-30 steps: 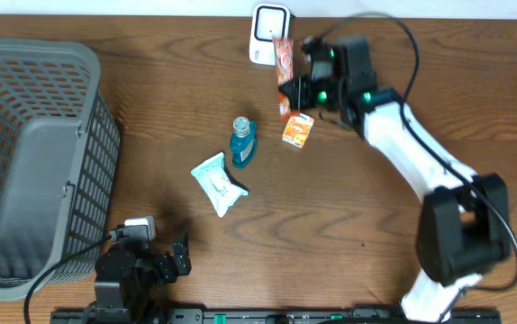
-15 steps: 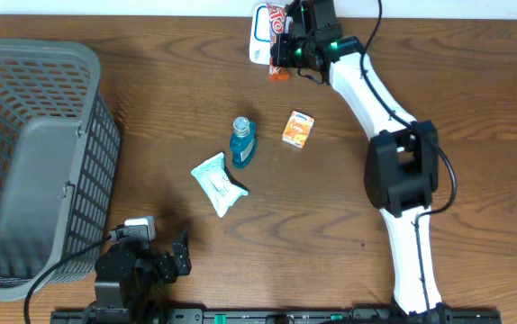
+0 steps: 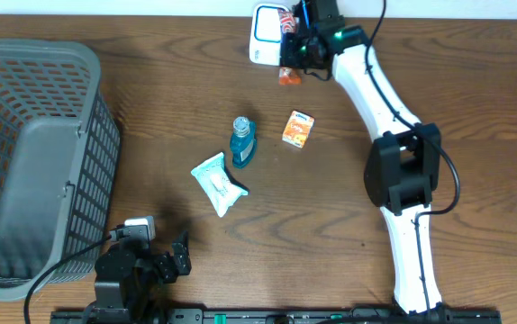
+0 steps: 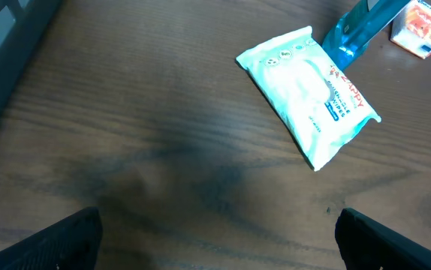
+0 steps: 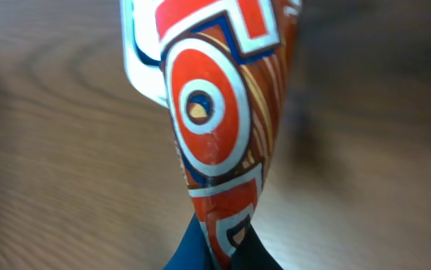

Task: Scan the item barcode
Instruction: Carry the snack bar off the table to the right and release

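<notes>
Orange packet now nearer scanner

Packet beside scanner, basket far left

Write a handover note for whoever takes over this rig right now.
Right gripper: shut on the red-and-orange patterned snack packet, held at the white barcode scanner by the table's far edge.
Left gripper: open, empty, parked at the near edge.
Done: packet lifted and presented.
Left: confirm the scan, unseen here; blue plastic bottle, small orange carton and white wipes pack lie mid-table.
</notes>
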`<state>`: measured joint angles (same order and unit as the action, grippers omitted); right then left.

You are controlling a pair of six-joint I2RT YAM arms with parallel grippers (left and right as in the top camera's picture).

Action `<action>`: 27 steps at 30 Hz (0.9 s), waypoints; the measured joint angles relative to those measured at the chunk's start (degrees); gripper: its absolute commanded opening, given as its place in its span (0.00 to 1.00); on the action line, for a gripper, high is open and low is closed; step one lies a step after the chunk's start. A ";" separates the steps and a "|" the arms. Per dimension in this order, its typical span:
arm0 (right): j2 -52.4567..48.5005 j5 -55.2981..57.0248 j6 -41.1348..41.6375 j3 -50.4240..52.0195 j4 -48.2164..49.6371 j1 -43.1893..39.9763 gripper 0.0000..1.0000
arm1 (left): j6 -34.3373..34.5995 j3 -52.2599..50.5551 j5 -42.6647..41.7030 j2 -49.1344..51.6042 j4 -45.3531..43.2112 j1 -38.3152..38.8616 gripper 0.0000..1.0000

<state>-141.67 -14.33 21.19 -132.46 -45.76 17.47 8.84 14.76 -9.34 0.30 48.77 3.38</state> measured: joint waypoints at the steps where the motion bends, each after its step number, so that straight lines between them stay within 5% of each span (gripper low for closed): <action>1: 0.44 0.48 -0.76 -1.38 -4.50 -0.98 0.01 | 0.00 0.00 0.00 0.00 -0.02 0.00 0.99; 12: 13.29 25.99 -6.49 -3.54 -27.61 -16.61 0.01 | 0.00 0.00 0.00 0.00 -0.02 0.00 0.99; 27: 13.55 43.45 -5.11 17.40 -11.47 -41.53 0.01 | 0.00 0.00 0.00 0.00 -0.02 0.00 0.99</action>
<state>-128.11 29.12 16.08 -115.07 -57.23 -24.05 8.84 14.76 -9.34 0.30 48.75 3.38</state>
